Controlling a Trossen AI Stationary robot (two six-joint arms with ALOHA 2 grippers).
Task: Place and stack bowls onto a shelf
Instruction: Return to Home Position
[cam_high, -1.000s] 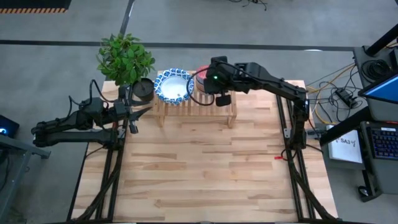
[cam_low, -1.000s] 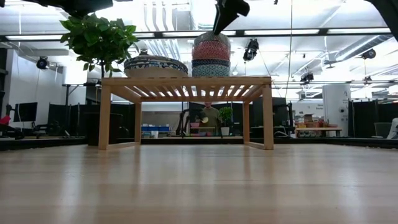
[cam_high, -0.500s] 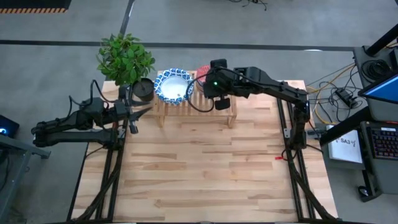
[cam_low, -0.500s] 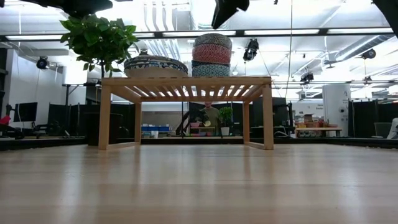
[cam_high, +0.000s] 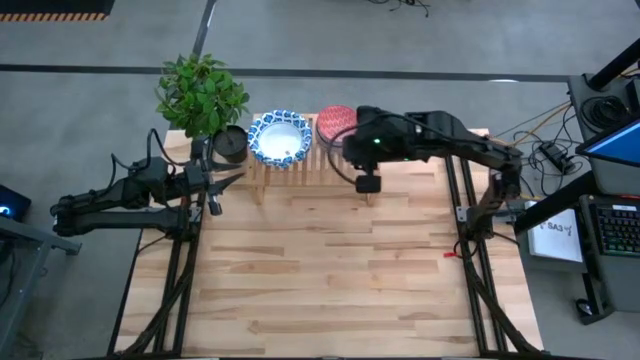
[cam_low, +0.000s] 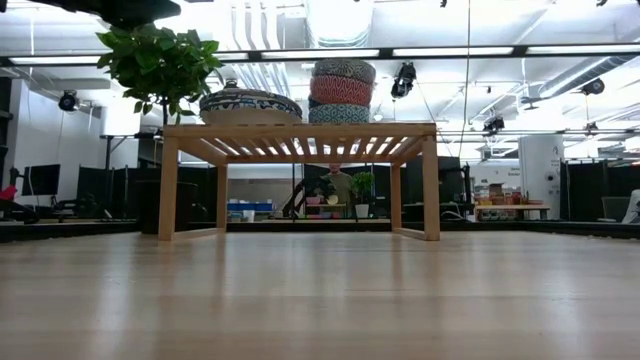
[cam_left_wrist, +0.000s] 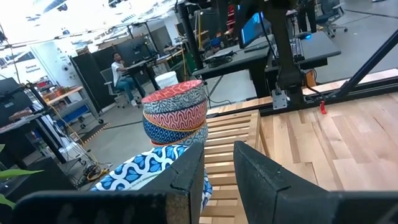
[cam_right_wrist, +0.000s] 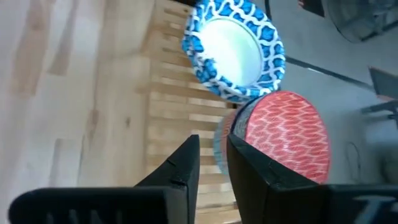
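From above only the top bowl of each pile shows, so the count in either stack cannot be told. The right arm covers the right end of the shelf (cam_high: 300, 172), and the low view does not show the right gripper's fingers. The wide white bowls (cam_high: 280, 138) with blue rims sit on the shelf's left part. The small bowls (cam_high: 336, 122) — a red-patterned one uppermost — stand just right of them; whether the two piles touch is unclear.

The right gripper (cam_right_wrist: 211, 146) hangs over the shelf, right of the small bowls and nearer, apart from them. Its fingers stand a narrow slit apart with nothing between them. The left gripper (cam_left_wrist: 217, 152) waits off the shelf's left end, beside the plant pot (cam_high: 230, 145). It is likewise barely parted and empty, and points toward the piles.

The shelf stands along the far edge of the table (cam_high: 320, 270). Bare slats run right of the small bowls, and bare planks stretch from the shelf to the near edge.
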